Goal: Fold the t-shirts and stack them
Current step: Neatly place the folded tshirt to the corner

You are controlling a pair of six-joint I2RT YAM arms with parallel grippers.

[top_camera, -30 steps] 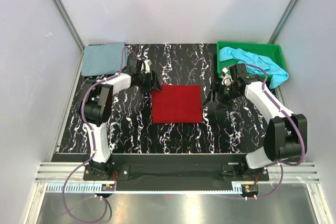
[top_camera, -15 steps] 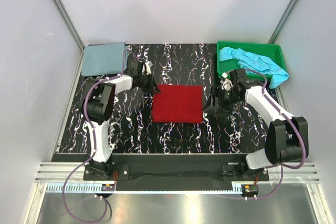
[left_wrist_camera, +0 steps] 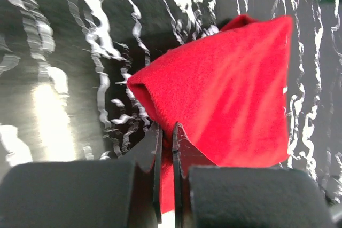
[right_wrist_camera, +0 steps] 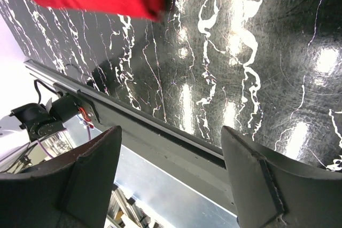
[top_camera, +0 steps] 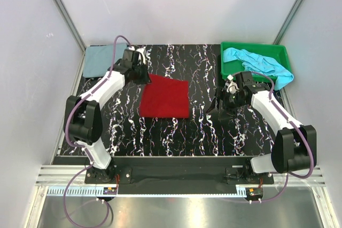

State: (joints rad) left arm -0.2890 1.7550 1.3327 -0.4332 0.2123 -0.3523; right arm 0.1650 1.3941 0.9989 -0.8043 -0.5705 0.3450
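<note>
In the top view, a folded red t-shirt point(top_camera: 164, 97) is seen partly lifted off the black marbled table point(top_camera: 176, 132), left of its middle; its far left corner is held by the left gripper point(top_camera: 144, 75), whose jaws are pressed together on the cloth. A folded grey-blue t-shirt point(top_camera: 98, 60) is laid at the far left corner of the table; a turquoise t-shirt point(top_camera: 257, 62) is bunched unfolded in the green tray point(top_camera: 228, 48) at the far right, one end hanging over the tray's right rim. The right gripper point(top_camera: 216, 106) is held above bare table right of the red t-shirt, apart from it, its jaws spread.

In the left wrist view, a lifted fold of red cloth is pinched between the two thin fingers point(left_wrist_camera: 178, 150); the rest of the shirt is spread beyond them.

In the right wrist view, the fingers point(right_wrist_camera: 91, 177) are spread wide with nothing between them; only an edge of the red t-shirt is shown at the top.
</note>
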